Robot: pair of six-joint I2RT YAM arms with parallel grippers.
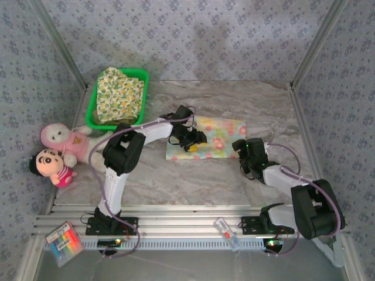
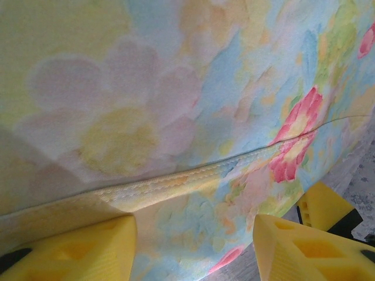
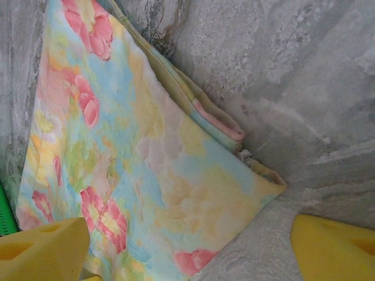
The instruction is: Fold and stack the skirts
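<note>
Grey marble table (image 1: 176, 178), floral-paper walls (image 1: 193, 35). Pastel skirt (image 1: 222, 136) at ctr; left gripper (image 1: 190, 145) fingers apart on it, right gripper (image 3: 187, 252) wide apart too.

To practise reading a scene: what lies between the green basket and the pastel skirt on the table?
In the top view, bare marble table, crossed by the left arm's white forearm, separates the green basket from the pastel skirt.
</note>
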